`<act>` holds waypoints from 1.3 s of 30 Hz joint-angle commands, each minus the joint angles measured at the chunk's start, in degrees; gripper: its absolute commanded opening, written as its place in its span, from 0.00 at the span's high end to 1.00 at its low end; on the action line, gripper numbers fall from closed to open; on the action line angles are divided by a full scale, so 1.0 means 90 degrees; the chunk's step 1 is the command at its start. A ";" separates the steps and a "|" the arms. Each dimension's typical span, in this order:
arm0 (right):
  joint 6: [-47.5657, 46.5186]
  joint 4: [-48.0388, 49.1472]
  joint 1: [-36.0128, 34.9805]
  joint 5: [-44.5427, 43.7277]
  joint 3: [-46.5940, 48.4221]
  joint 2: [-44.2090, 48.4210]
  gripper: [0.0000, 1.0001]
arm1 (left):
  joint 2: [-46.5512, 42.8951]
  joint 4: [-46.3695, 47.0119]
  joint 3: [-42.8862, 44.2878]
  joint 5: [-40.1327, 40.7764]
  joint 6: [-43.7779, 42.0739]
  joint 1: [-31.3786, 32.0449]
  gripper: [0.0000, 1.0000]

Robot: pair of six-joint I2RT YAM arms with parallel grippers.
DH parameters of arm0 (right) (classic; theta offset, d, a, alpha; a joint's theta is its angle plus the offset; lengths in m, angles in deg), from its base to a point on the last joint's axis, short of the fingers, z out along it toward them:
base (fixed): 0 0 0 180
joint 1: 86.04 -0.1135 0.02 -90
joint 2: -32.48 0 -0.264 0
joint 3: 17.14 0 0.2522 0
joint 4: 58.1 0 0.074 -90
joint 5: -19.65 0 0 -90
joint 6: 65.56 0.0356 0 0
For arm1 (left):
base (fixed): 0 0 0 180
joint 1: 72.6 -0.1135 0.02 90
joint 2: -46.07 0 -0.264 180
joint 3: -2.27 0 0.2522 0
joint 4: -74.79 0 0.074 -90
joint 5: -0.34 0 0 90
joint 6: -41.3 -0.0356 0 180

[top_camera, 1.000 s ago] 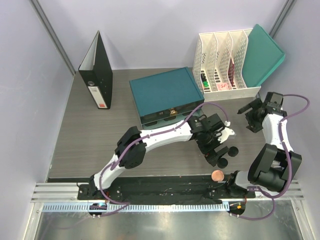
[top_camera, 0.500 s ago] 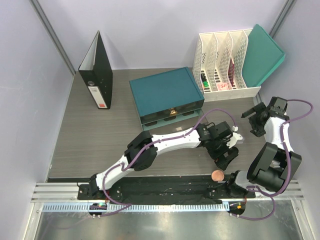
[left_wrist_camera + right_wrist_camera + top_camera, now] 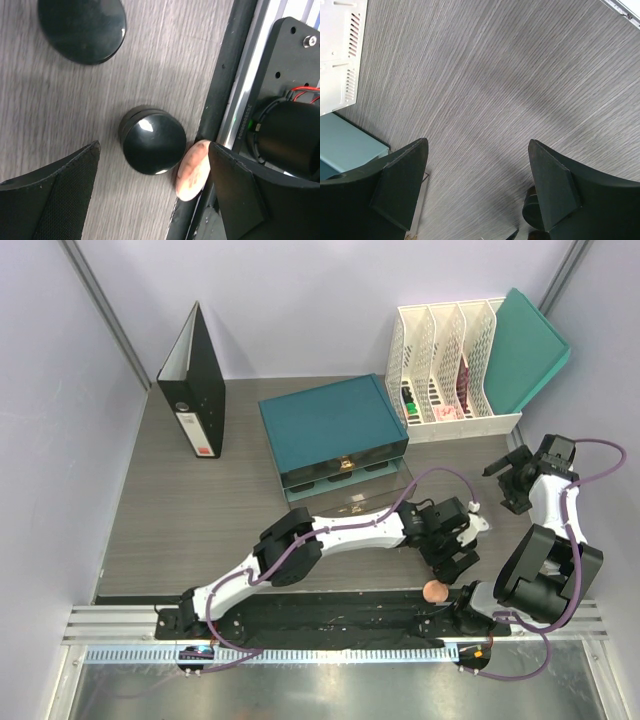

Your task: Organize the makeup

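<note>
My left end effector (image 3: 152, 167), spread wide, hangs over the small black jar (image 3: 151, 144); next I'd lower and pinch, sparing the peach disc (image 3: 192, 170).

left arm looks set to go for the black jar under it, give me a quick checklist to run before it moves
1. left gripper open: ok
2. black jar centred between its jaws: ok
3. peach disc clear of that jar: not ok, it sits right against the jar's side
4. other black jar out of the closing path: ok
5. right gripper open, holding nothing, over bare table: ok
6. height left above the jar: cannot tell
</note>
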 commanded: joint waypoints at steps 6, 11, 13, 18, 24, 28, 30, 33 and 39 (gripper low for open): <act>-0.0088 0.0205 0.0067 0.0104 -0.0029 -0.0008 0.14 | 0.0489 0.0278 0.0228 0.0243 0.0228 0.0103 0.19; -0.0136 0.0214 0.0077 0.0104 -0.0058 -0.0027 0.14 | 0.0558 0.0191 0.0151 0.0527 0.0238 0.0093 0.35; -0.0127 0.0234 0.0087 0.0133 -0.0048 -0.0047 0.14 | 0.0528 0.0181 0.0024 0.0653 0.0170 0.0093 0.50; -0.0078 0.0273 0.0096 0.0270 0.0020 -0.0173 0.14 | 0.0275 0.0142 -0.0211 0.0936 0.0062 0.0044 0.76; -0.0058 0.0399 0.0096 0.0387 -0.0135 -0.0116 0.14 | -0.0213 -0.0219 -0.0134 0.1561 -0.0202 0.0005 0.92; -0.0039 0.0527 0.0087 0.0494 -0.0351 0.0040 0.14 | -0.0593 -0.0882 0.0354 0.2001 -0.0309 -0.0150 1.00; -0.0029 0.0566 0.0087 0.0524 -0.0438 0.0090 0.14 | -0.0799 -0.0972 0.0326 0.2108 -0.0309 -0.0229 1.00; -0.0019 0.0576 0.0087 0.0573 -0.0497 0.0178 0.14 | -0.1190 -0.1157 0.0316 0.2342 -0.0280 -0.0443 1.00; 0.0127 0.0625 0.0087 0.0768 -0.0546 0.0344 0.14 | -0.1912 -0.1831 0.0210 0.2714 -0.0299 -0.0951 1.00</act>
